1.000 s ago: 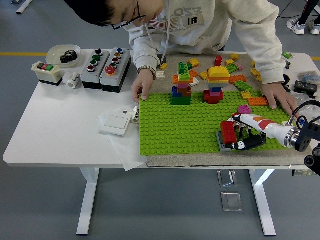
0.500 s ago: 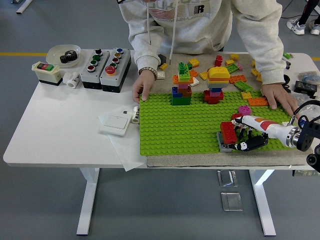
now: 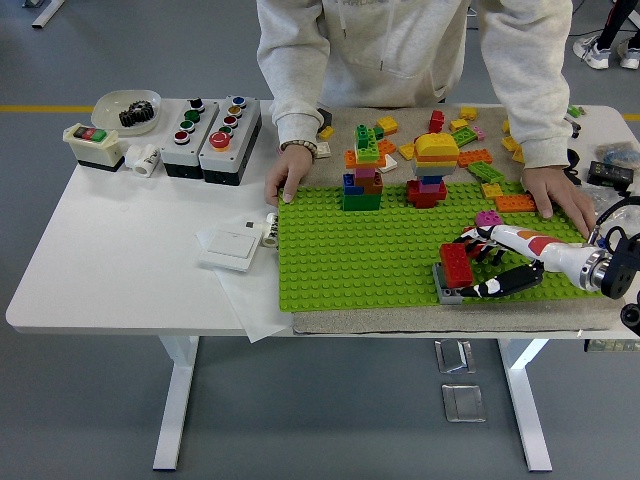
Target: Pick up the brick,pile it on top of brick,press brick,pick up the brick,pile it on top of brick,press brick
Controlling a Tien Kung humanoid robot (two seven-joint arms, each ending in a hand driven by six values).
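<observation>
Since the earlier frame, our right robot hand [image 3: 500, 262] has drawn back a little toward the right and its fingers [image 3: 478, 238] have opened; they are now spread and hold nothing, where before they curled over the red brick [image 3: 456, 265]. We see the red brick sitting on a grey brick [image 3: 449, 292] near the front edge of the green baseplate [image 3: 350, 255], just to the left of the fingertips, apart from them or barely touching; we cannot tell which. Its long axis runs from near to far, across the line of the fingers. Only our right arm is in view, so it is the nearer one. A person at the far side of the worktop [image 3: 130, 260] holds the baseplate with both hands [image 3: 287, 175].
</observation>
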